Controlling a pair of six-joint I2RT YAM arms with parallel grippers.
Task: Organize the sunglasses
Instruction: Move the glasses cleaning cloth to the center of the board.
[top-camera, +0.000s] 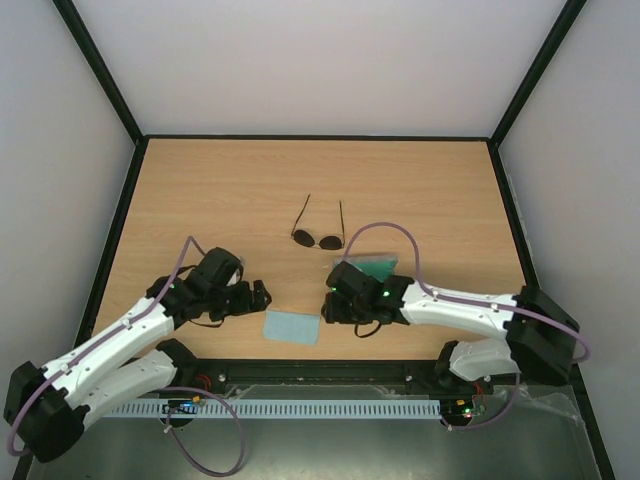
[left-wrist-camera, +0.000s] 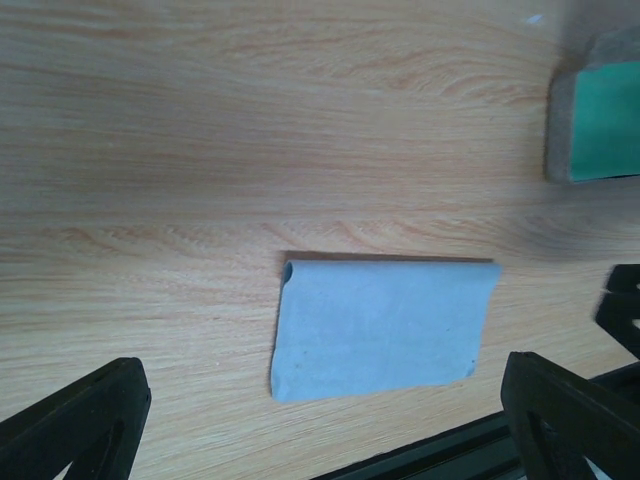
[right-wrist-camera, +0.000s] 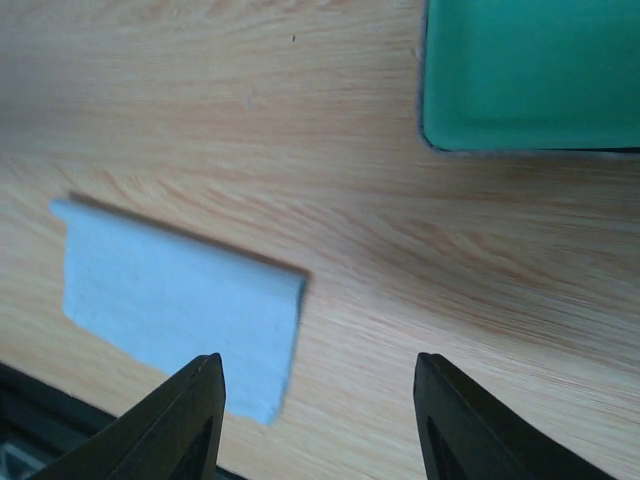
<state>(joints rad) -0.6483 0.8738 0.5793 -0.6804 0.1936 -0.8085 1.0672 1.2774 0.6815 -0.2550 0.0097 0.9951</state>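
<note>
— Closest in, along the bottom of the frame, the left arm (top-camera: 110, 345) and the right arm (top-camera: 460, 305) lean toward the middle. What are their ends doing?
— The left gripper (top-camera: 262, 294) has its fingers spread wide, with nothing in them. The right gripper (top-camera: 335, 303) has its fingers apart too, with a narrower gap, and it also holds nothing. Between the two, the light blue cloth (top-camera: 293, 326) lies flat on the table (top-camera: 200, 190).
— And past that?
— Just above the right gripper is the open case (top-camera: 375, 266), green lining up. Further on, at centre frame, the sunglasses (top-camera: 318, 238) rest on bare wood, touching nothing.
— How do they lie?
— The lenses sit side by side across the frame, on the near side. The temples are unfolded and point toward the upper edge. From the right gripper they're up-frame and a touch left. From the left gripper they're up and off to the right. I'd say the right gripper is the nearer one.
</note>
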